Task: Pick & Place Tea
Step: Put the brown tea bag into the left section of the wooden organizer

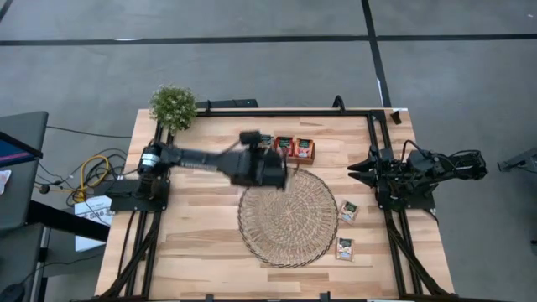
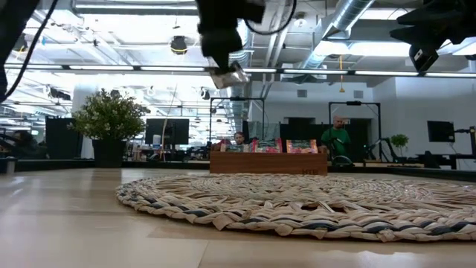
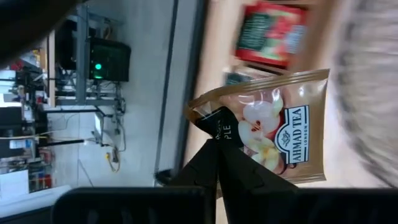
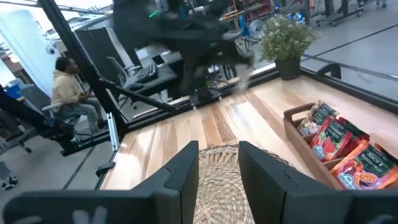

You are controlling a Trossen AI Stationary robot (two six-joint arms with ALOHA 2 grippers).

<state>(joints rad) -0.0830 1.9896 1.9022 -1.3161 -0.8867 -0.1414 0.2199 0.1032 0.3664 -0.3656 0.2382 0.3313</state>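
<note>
My left gripper (image 1: 273, 170) hangs high between the wooden tray (image 1: 294, 159) and the far edge of the round woven mat (image 1: 288, 216), shut on a pale tea sachet (image 3: 280, 118) printed with apples. The tray at the far side holds red-orange sachets (image 1: 304, 148) standing upright. Two pale sachets (image 1: 348, 211) (image 1: 345, 248) lie flat on the table right of the mat. My right gripper (image 4: 217, 168) waits open at the table's right edge with nothing between its fingers. My left gripper pinches the sachet between its two fingers at one edge, by the dark label (image 3: 219, 129). The rest of the sachet sticks out beyond the fingertips. The fingers slant downward. In the low view the sachet (image 2: 229, 75) hangs well clear of the table and mat.
A potted plant (image 1: 173, 106) stands at the table's far left corner. A black frame rail (image 1: 285, 111) runs along the far edge. Bare wood lies left of the mat (image 1: 193, 226). A person (image 4: 62, 87) sits in the room beyond the table.
</note>
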